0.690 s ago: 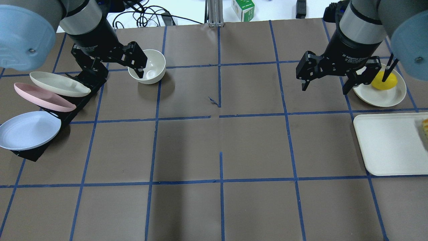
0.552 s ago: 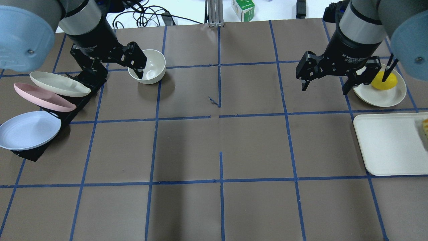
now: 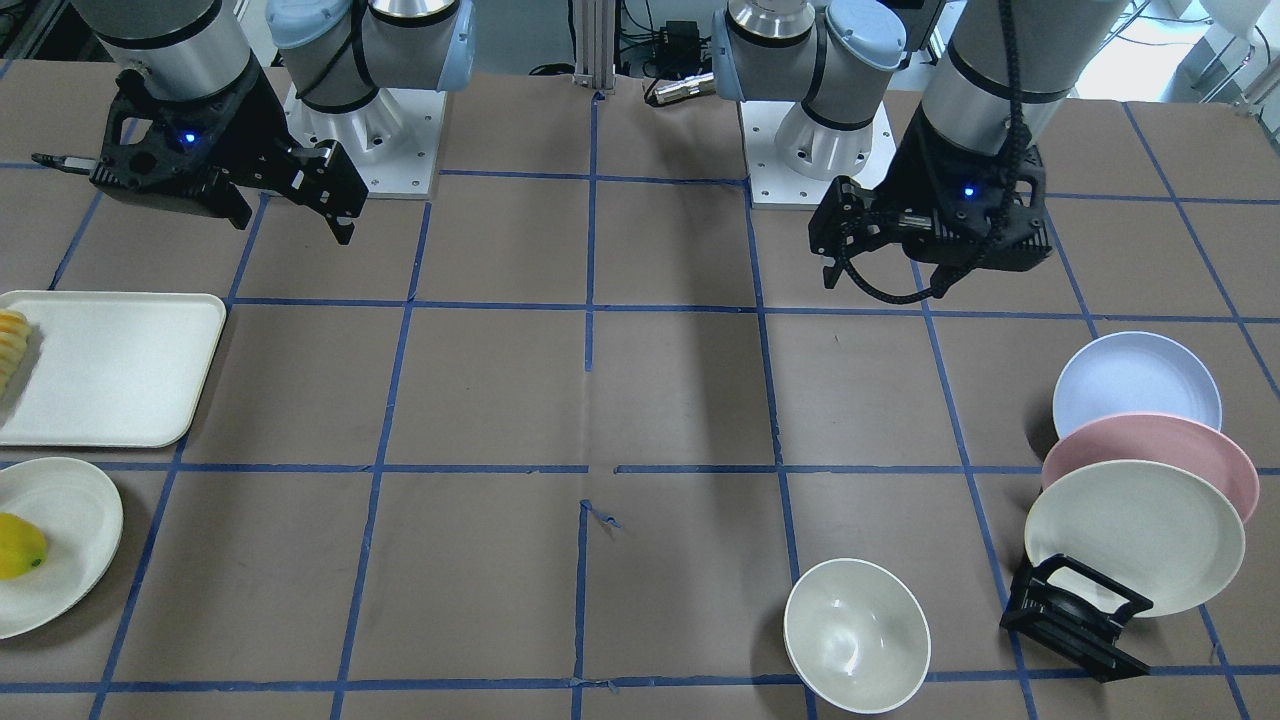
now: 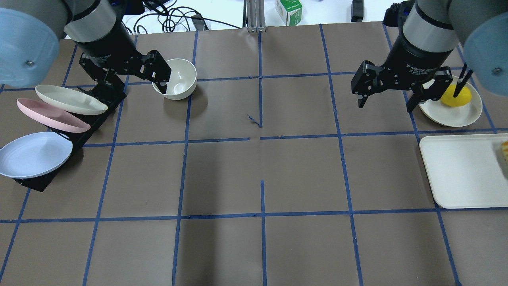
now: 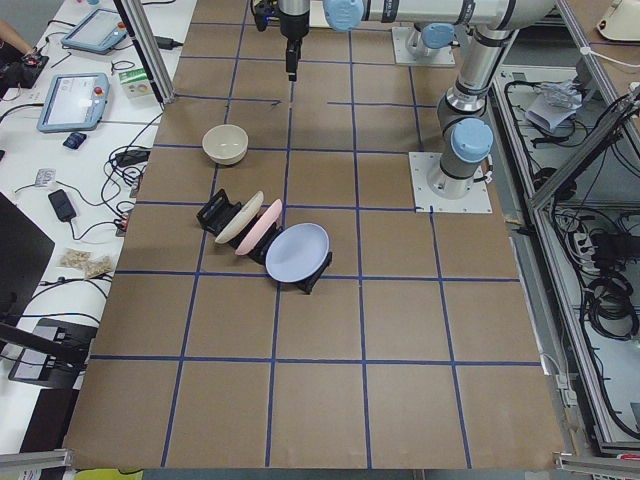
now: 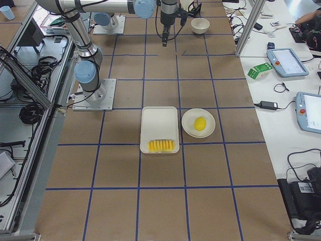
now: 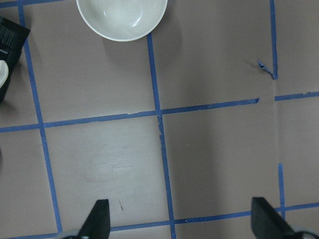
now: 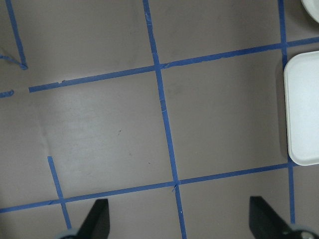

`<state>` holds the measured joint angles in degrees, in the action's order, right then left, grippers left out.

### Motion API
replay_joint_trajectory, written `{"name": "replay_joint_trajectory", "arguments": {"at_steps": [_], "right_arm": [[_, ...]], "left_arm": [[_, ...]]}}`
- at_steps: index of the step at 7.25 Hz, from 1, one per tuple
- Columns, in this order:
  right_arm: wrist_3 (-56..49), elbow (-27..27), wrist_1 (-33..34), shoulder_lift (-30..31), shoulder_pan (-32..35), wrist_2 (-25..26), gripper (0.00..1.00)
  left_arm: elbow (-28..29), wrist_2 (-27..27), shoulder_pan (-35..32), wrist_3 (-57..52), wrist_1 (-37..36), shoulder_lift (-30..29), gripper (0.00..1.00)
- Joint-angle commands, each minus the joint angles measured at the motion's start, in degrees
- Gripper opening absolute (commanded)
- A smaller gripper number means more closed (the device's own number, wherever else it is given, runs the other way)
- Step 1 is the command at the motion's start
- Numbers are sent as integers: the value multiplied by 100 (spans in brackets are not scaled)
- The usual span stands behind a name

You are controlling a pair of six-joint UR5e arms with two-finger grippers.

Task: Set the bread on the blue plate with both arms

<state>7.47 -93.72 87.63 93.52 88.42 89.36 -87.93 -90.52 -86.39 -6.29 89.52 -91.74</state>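
Starting on the robot's side of the table (image 4: 222,178) (brown cover, blue tape grid): the bread (image 6: 161,145) is lying flat on the white tray (image 4: 460,174), way out at the right end. It's along the tray's outer edge, so the overhead view barely catches it. Nothing's touching it.

At the opposite end, on the left, the blue plate (image 4: 35,155) is propped at a tilt in the nearest slot of a black rack (image 4: 33,183). So the plate and the bread are well apart. Behind it in the same rack come the pink plate (image 4: 51,115) and then the cream plate (image 4: 69,99), tilted the same way.

A bit farther out, both arms hang in the air over bare table. The left gripper (image 7: 182,219) has its jaws spread wide with nothing between them, and so does the right gripper (image 4: 385,106).

Past those, a white bowl (image 4: 180,79) stands upright near the left gripper. On the right, a smooth yellow fruit (image 4: 456,96) rests on an off-white plate (image 4: 448,115), just beyond the tray.

Off the far edge there's a green carton (image 4: 288,11) and some cables.
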Motion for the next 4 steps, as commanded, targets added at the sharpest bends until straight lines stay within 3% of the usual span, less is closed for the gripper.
{"name": "replay_joint_trajectory", "arguments": {"at_steps": [1, 4], "right_arm": [[-9, -6, -9, -26, 0, -15, 100], [-682, -217, 131, -44, -323, 80, 100]], "left_arm": [[-66, -299, 1110, -74, 441, 129, 100], [-206, -309, 3453, -681, 391, -133, 100]]}}
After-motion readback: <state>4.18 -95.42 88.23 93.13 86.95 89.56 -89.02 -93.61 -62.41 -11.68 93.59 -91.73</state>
